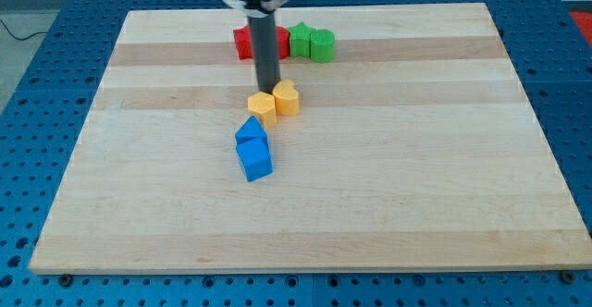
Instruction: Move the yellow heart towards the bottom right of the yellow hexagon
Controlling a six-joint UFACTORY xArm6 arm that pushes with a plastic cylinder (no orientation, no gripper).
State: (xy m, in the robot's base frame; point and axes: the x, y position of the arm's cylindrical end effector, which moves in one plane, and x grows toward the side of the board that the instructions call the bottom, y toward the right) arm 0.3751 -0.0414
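1. A light wooden board [388, 187] is seen filling most of the view, laid on a blue perforated table [37, 85]
2. A dark rod [265, 53] is seen coming down from the view's top, at about 12 o'clock from the board's centre; no gripper is fitted, so nothing opens, closes or grips
3. My tip [268, 91] is placed just at 12 o'clock of the two yellow blocks, right above the seam between them; contact cannot be told for certain
4. Two blue blocks are found at 6 o'clock of the yellow pair: a blue cube [254, 159] lowest, and a second blue block [250, 130], shape unclear, touching it at 12 o'clock
5. The yellow heart [287, 98] is located near the board's centre, touching the yellow hexagon [262, 108] and lying at about 2 o'clock of it
6. Two green blocks [312, 42] are set side by side near the view's top, at 1 o'clock of the yellow heart
7. Red blocks [243, 42] are partly hidden behind the rod, just at 9 o'clock of the green ones; their shapes cannot be made out
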